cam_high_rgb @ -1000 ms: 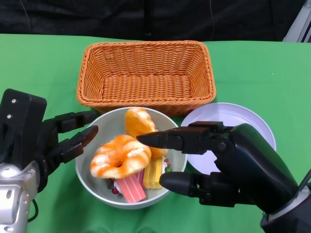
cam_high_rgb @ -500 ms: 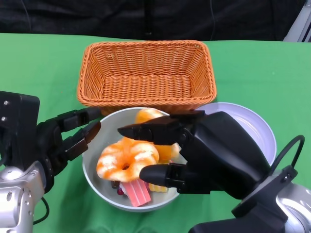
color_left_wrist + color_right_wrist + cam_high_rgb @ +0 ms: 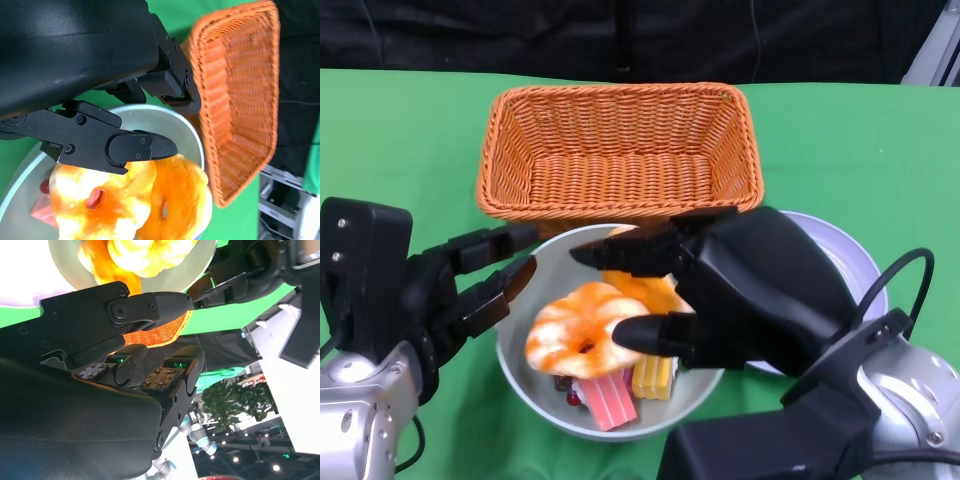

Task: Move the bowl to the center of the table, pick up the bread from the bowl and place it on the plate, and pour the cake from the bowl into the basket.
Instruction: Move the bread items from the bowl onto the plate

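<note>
My right hand (image 3: 720, 295) sits over the right half of the bowl (image 3: 525, 370), fingers apart: the upper fingers (image 3: 620, 255) reach across the far rim and the thumb points in lower down, its tip at the edge of the glazed ring bread (image 3: 582, 328). I cannot tell whether the thumb touches it; nothing is clamped in the hand. The second bread (image 3: 645, 290), also a glazed ring, lies partly hidden under these fingers. In the right wrist view the hand (image 3: 150, 340) shows black against an overexposed bowl and blurred orange bread; no grip is visible there either.

My left hand (image 3: 460, 285) is at the bowl's left rim, fingers spread, one above the rim and one beside it, holding nothing. The left wrist view shows the hand (image 3: 135, 120) with one finger poised over the bread (image 3: 125, 200) inside the bowl (image 3: 190, 135) and the others out toward the basket (image 3: 235, 95).

Bowl: pale, on the green surface (image 3: 400, 140), just in front of the basket (image 3: 620, 150), near the middle. Under the ring bread lie cake pieces: a pink wafer-like slice (image 3: 603, 398) and a yellow slice (image 3: 653, 378), with small dark red bits beside them.

Basket: orange wicker, rectangular, just beyond the bowl's far rim.

Plate (image 3: 850, 260): pale lilac, to the right of the bowl, mostly covered by my right hand and forearm.
</note>
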Available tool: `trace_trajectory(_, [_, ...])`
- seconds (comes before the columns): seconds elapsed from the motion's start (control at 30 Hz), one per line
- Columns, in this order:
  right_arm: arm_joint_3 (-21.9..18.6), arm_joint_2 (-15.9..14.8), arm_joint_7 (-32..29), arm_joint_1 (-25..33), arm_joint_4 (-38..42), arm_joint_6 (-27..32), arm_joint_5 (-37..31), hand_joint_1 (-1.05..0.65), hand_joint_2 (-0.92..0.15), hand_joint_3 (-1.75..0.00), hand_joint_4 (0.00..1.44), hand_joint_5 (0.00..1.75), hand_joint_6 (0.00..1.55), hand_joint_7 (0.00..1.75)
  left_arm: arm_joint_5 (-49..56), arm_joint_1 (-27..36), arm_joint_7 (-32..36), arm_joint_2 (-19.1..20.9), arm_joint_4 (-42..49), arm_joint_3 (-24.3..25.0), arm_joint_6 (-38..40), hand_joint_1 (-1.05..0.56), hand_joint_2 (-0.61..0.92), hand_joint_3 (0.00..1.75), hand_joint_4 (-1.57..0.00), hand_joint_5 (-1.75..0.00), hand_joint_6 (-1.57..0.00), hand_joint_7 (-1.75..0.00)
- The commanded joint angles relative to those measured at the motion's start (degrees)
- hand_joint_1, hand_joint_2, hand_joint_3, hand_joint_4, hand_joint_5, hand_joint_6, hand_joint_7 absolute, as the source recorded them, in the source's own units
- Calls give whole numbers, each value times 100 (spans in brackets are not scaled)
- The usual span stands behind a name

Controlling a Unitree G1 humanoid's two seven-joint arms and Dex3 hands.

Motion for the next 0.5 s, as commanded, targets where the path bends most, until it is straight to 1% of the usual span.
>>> trace_trajectory(0.03, [-43,37,-72,-89,50,-47,-30,-64,-92,-23,64,4,67,1,-31,73,71,-10,-74,50,-75,-36,92,34,-40,-84,-72,-3])
trace_trajectory(0.13, [-46,46,-73,-92,61,-54,-37,-64,-92,-23,64,4,67,1,-30,74,79,-18,-76,54,-75,-35,92,34,-40,-87,-72,-3])
trace_trajectory(0.2, [-59,7,-190,-182,238,-168,-40,-63,-92,-23,64,4,67,1,-10,59,104,-22,-120,15,-16,-34,92,33,-40,-89,-73,-3])
trace_trajectory(0.23, [-74,-5,-247,-209,308,-219,-33,-62,-92,-22,64,4,68,1,-6,49,118,-20,-138,1,33,-36,92,31,-35,-87,-74,-4])
trace_trajectory(0.37, [-116,-14,-325,-237,405,-302,-25,-61,-92,-21,64,4,67,1,-4,31,187,-25,-189,-2,165,-39,92,27,-34,-86,-74,-4])
trace_trajectory(0.43, [-121,-11,-333,-237,415,-317,-23,-61,-92,-21,64,4,67,1,-6,31,192,-25,-198,-2,179,-39,92,27,-34,-86,-74,-3])
trace_trajectory(0.5, [-265,-31,-336,-270,441,-271,24,-61,-92,-19,64,4,67,1,20,38,32,67,-146,-81,47,-41,92,30,-29,-81,-70,-1])
